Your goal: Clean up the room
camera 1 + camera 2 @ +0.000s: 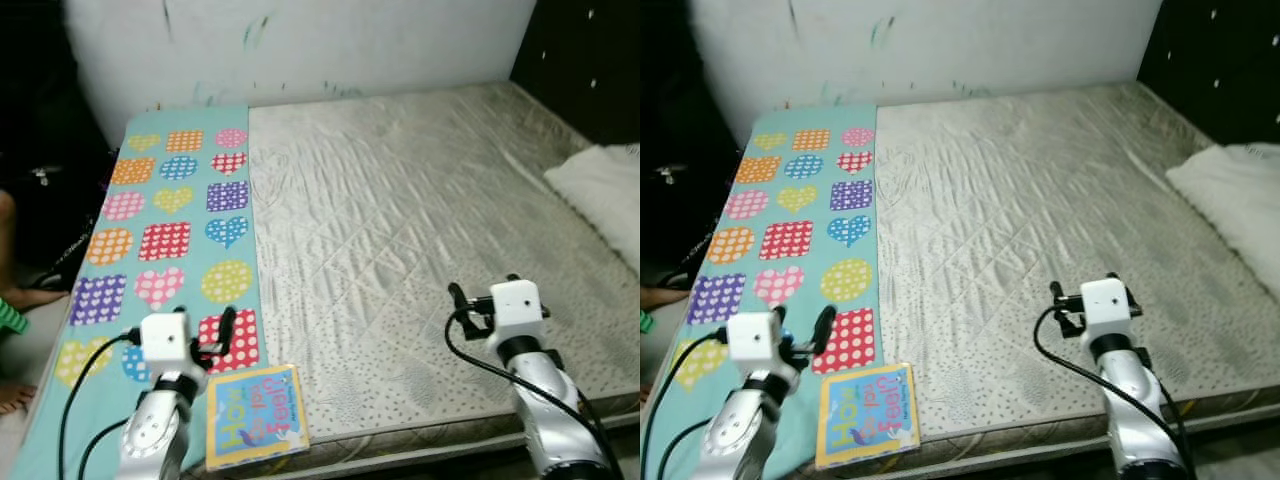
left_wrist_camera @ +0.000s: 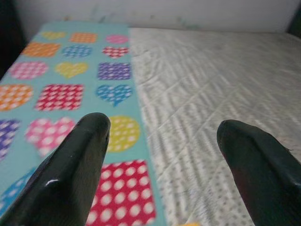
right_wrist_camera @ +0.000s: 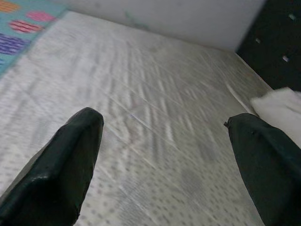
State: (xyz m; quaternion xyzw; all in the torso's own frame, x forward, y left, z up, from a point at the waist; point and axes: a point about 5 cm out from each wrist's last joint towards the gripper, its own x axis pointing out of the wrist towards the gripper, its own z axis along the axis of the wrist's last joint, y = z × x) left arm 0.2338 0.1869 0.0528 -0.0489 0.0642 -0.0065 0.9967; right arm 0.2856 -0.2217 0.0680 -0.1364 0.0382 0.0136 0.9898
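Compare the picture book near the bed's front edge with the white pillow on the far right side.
The picture book is flat, stiff-edged and brightly coloured in yellow and blue with lettering; the white pillow is plain, soft and puffy. The picture book lies at the front edge, close beside the left tool; the white pillow lies farther back on the robot's right, cut by the frame edge. Both rest on the mattress.

The book lies at the mattress's near edge with its cover lettering sideways and too small to read with any certainty. The white pillow is cut off by the picture's right edge. At the left edge a person's foot and perhaps a knee are cropped. The left wrist view blurs the heart-patterned blanket.
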